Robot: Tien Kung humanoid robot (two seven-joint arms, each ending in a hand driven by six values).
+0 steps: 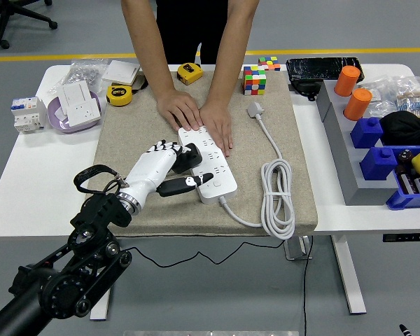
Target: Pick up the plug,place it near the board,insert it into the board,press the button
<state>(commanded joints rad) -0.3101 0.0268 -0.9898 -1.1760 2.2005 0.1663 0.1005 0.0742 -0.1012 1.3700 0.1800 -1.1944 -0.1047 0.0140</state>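
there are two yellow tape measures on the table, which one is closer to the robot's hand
The one at the mat's far left corner, beside the purple dish, is closer to the left hand. The other tape measure lies farther back, between the person's arms.

No text, brand, number or sign can be read anywhere in the head view; the yellow tape measures (190, 73) at twelve o'clock on the worktop (28, 182) carry dark patches too small to make out; the white power strip (208, 164) shows only its socket holes and no lettering that can be told; the clear bags (84, 70) at eleven o'clock and those at two o'clock (399, 91) are too blurred to show any print.
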